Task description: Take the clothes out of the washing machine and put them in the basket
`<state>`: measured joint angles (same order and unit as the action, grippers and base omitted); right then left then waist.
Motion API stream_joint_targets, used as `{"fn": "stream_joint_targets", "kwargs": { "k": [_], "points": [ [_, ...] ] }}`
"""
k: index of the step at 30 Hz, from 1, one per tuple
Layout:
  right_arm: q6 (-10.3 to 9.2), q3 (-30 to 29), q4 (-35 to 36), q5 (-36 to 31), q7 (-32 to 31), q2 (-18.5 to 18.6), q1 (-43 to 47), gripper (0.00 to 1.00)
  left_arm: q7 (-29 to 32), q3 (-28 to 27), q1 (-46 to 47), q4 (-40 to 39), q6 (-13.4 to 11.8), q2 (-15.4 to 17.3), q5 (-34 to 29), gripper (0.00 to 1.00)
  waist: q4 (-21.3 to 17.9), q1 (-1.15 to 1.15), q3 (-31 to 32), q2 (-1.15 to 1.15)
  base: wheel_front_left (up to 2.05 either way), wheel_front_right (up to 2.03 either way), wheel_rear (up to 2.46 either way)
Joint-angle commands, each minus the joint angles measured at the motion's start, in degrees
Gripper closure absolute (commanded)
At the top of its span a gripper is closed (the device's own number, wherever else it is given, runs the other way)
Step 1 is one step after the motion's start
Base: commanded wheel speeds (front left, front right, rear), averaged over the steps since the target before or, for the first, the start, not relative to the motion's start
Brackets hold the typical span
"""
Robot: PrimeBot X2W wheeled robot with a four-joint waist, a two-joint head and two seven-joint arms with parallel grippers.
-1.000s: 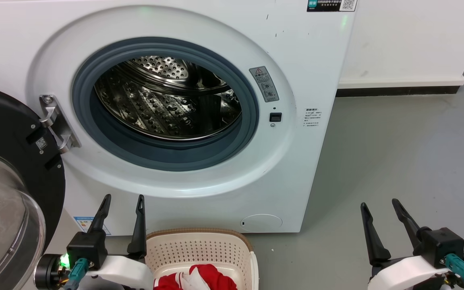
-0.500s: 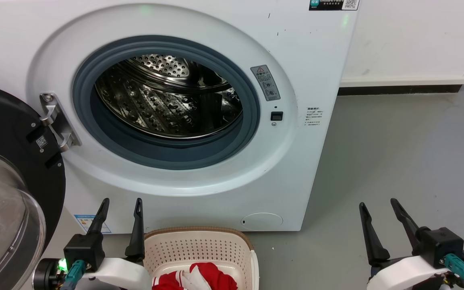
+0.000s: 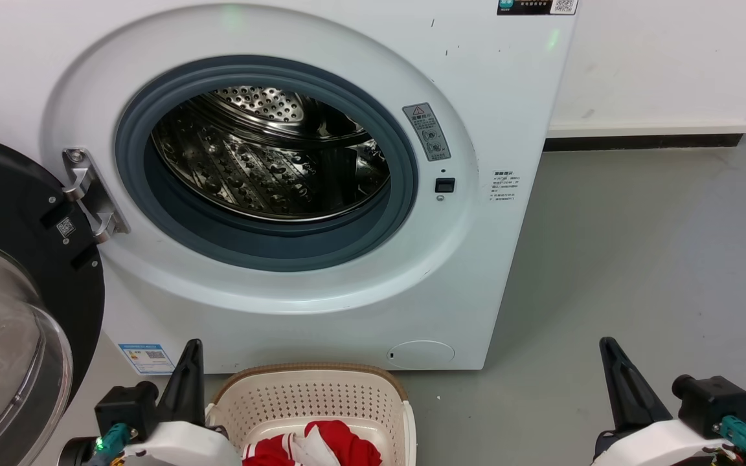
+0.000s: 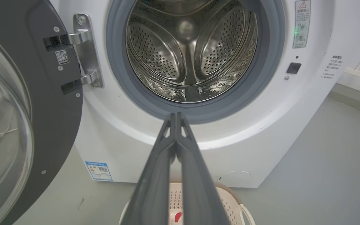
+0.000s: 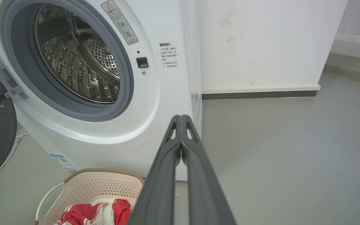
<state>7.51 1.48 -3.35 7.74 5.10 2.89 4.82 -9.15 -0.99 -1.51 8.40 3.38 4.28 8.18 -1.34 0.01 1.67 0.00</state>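
The white washing machine (image 3: pixel 489 97) stands with its door (image 3: pixel 17 291) swung wide to the left; the steel drum (image 3: pixel 269 155) holds nothing that I can see, as the left wrist view's drum (image 4: pixel 189 53) also shows. The clothes (image 3: pixel 311 446), red with some white, lie in the cream basket (image 3: pixel 321 395) on the floor before the machine, and appear as clothes (image 5: pixel 92 212) in the basket (image 5: pixel 105 187) in the right wrist view. My left gripper (image 3: pixel 192 353) is shut, just left of the basket. My right gripper (image 3: pixel 609 353) is shut over bare floor at the lower right.
Grey floor (image 3: pixel 638 259) stretches to the right of the machine up to a white wall (image 3: pixel 658 65) with a dark skirting strip. The open door's glass bowl (image 3: pixel 4 349) bulges out at the lower left, close to my left arm.
Both grippers have gone from open to shut, each pair of fingers now pressed together. Both have dropped slightly lower in the head view. The clothes and basket stay put.
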Motion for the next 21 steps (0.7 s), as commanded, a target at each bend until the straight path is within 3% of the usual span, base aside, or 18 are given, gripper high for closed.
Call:
{"fn": "stream_joint_targets", "kwargs": {
  "k": [1,21],
  "points": [
    [0.0,-0.1,0.5,4.3,-0.2,0.3,-1.1,1.0,0.8,-0.8,1.8,-0.3,0.3,0.0,3.8,1.0,0.0,0.0,0.0,0.0,0.0,0.0,0.0],
    [-0.01,-0.7,-2.4,25.7,-2.0,1.4,-4.0,1.0,4.0,-1.4,3.0,0.5,1.3,-0.3,24.1,1.0,0.2,0.0,-0.3,0.0,0.0,0.0,0.0]
  ]
}}
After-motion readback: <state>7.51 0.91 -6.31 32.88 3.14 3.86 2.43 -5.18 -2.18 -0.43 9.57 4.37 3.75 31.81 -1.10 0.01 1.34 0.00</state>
